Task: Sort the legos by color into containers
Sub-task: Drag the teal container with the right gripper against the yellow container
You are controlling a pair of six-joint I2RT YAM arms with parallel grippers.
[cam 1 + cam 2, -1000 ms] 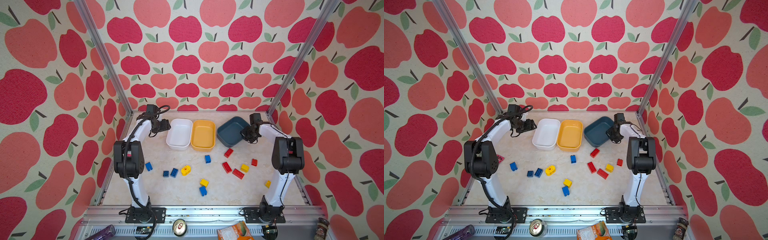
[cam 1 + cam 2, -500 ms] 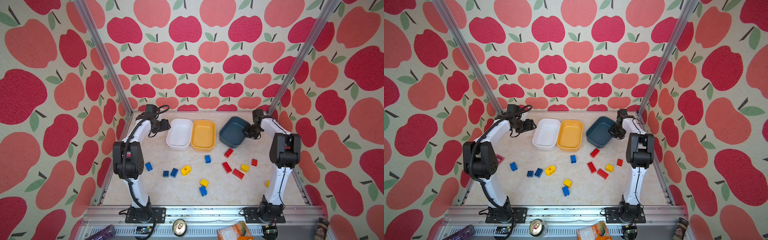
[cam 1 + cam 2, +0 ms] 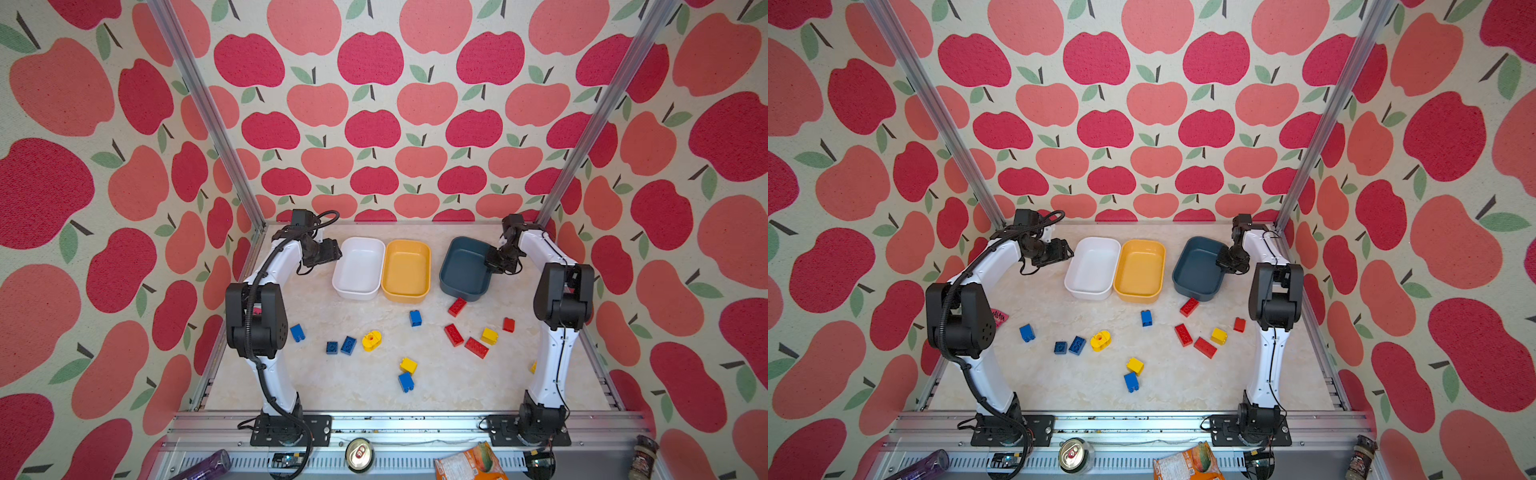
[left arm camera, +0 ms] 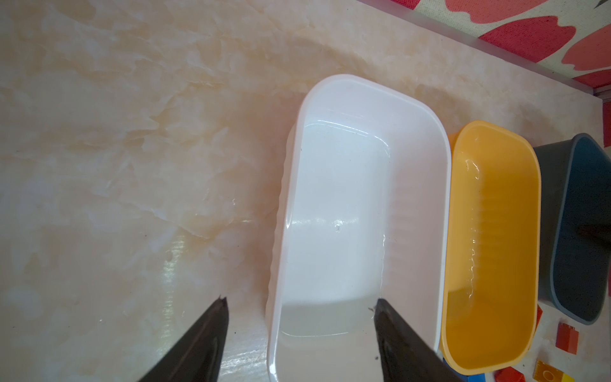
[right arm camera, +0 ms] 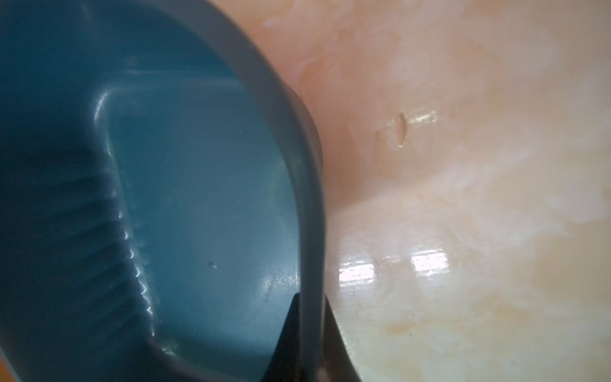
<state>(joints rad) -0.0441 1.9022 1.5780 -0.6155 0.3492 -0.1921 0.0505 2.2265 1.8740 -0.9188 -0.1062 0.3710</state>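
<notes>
Red wrapper — unreadable print — near legos

top views: stereo pair high over the front rail, tilted down toward the back wall, far off; both top views hold the whole counter, white tub, yellow tub, blue tub
left wrist: near and low, looking across white tub toward yellow tub and blue tub
right wrist: very near, against blue tub's rim, counter beside it
shared: blue tub in all four views
</notes>
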